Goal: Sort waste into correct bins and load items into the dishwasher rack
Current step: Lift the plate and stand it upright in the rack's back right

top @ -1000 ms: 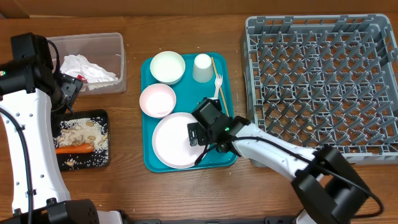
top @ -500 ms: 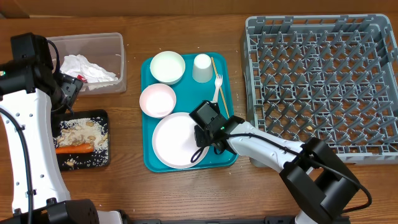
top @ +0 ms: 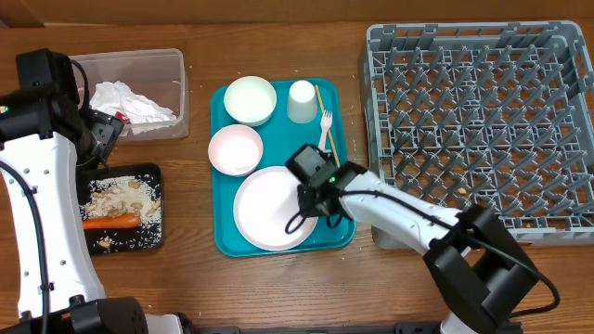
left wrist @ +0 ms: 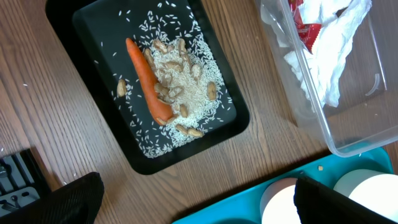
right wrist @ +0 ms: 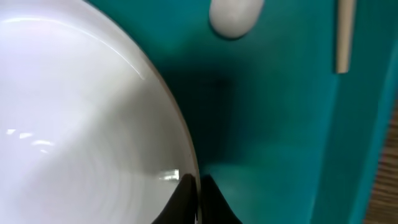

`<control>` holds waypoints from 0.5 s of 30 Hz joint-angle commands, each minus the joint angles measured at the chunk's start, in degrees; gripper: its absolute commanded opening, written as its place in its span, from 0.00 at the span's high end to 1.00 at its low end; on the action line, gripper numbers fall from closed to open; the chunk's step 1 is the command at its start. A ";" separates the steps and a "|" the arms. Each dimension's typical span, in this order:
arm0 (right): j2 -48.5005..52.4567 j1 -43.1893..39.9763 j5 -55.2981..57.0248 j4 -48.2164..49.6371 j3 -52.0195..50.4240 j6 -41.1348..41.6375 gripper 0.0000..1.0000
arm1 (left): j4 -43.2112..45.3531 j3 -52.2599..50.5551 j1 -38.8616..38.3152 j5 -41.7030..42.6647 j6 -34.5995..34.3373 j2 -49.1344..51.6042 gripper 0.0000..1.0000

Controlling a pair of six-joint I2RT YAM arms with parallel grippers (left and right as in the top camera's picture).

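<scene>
Shifted since a second ago: white round plate (top: 269, 209), now closer to the right edge of the teal serving tray (top: 223, 239), with right gripper (top: 314, 197) swung along at the rim on that side. Seen from the right wrist, closed to a sliver around that rim, apparently pinching it. Left gripper (left wrist: 196, 202) spread wide and carrying nothing, hanging off the tray's left side near the shallow black tray (left wrist: 93, 34). Likely trouble: only a thin pinch on a broad, smooth plate, so could pivot or slip out on lifting and drop back onto the tray or the tabletop. Could also clip the white plastic fork (top: 325, 125) and thin wooden stick (right wrist: 343, 31) lying along the tray's right edge just beside the plate. Might strike the near wall of the dishwasher rack (top: 373, 93), right of the tray, if carried too low. Counted on the tray: one plate at the near end, two white bowls (top: 250, 99) (top: 235, 148) toward the far left, one small white cup (top: 303, 100) at the far end, one fork, one stick. Left of the tray: one clear tub (left wrist: 354, 124) holding a wad of crumpled napkins (left wrist: 329, 56), number not tellable, plus one red wrapper (left wrist: 305, 25). Also one black tray with one carrot (left wrist: 148, 78) and scattered rice-like scraps (left wrist: 186, 81). One rack, no dishes in it yet.
</scene>
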 commanded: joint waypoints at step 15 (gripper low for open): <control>-15.45 -15.52 13.86 -29.33 24.57 -9.42 0.96 | -0.13 0.00 0.22 -0.63 -1.01 0.37 0.00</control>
